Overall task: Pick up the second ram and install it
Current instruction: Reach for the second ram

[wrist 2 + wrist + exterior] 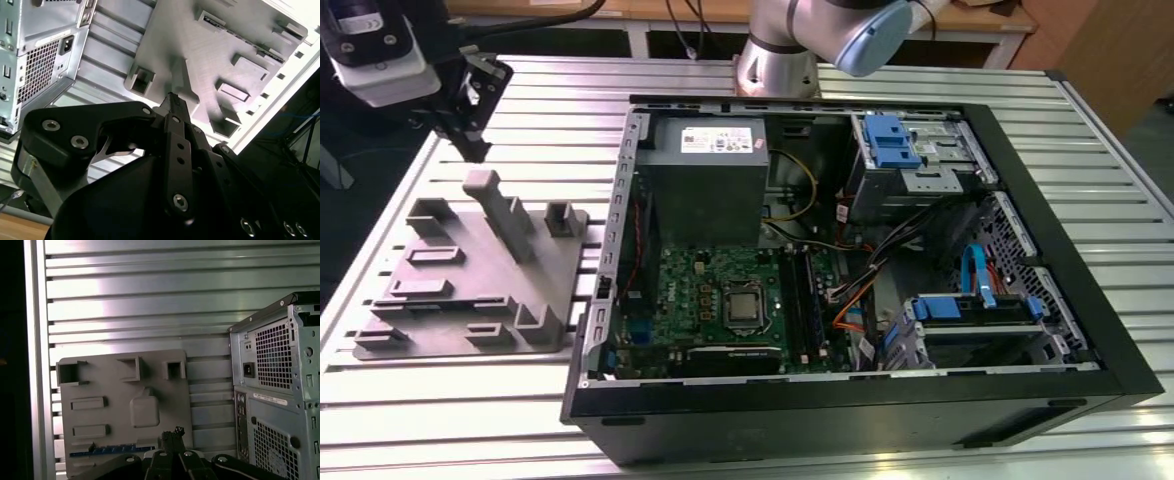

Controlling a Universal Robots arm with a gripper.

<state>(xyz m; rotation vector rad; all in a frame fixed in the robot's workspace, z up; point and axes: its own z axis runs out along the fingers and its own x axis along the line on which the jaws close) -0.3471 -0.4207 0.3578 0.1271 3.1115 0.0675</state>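
Your claw (172,99) has its two black fingers drawn together at the tips with nothing between them, as both wrist views show it (172,432). In the exterior view it hangs tips-down at the upper left (474,150), in the air above the far end of the grey fixture plate (467,290) and touching nothing. The first wrist view gives you the second ram (110,450): a thin blue-green strip lying along one edge of that plate, close to the fingertips in that picture. The second wrist view puts the fingertips in line with the plate's upright post (181,82). The plate rests on a ribbed aluminium table (454,400), just beside the open computer case (854,410). The exterior view looks into the case for you, showing the grey power supply (707,170), the green motherboard (700,300) with its processor socket (744,305), and the blue drive latches (887,140). The first wrist view shows you the case's perforated rear panel (272,360) and its power inlet (248,370). The arm stands on its base (781,60) at the table's far edge behind the case and reaches across to the exterior view's left. A wooden bench (987,15) stands beyond the table.
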